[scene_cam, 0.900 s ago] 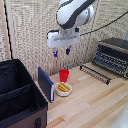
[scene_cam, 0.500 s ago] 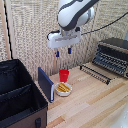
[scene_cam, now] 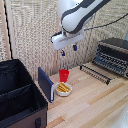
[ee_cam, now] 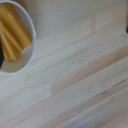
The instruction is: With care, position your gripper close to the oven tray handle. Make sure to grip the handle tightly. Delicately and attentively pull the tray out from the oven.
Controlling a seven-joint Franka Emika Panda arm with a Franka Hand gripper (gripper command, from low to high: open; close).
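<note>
Zero steps done so far. End effector [scene_cam: 68, 50] is hanging high above the tabletop [scene_cam: 95, 102], blue fingers apart, holding nothing. Oven [scene_cam: 114, 55] is sitting at the exterior view's right, tray [scene_cam: 97, 71] already sticking out, handle bar [scene_cam: 95, 75] along its front edge, well apart from the end effector. Approach, grip, pull all pending.

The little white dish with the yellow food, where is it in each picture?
Exterior view: the white dish sits on the wooden table, below the red cup, beside the blue board.
Wrist view: the dish is cut off at the picture's edge.
Shared landmark: the yellow food on pale wood planks.
</note>
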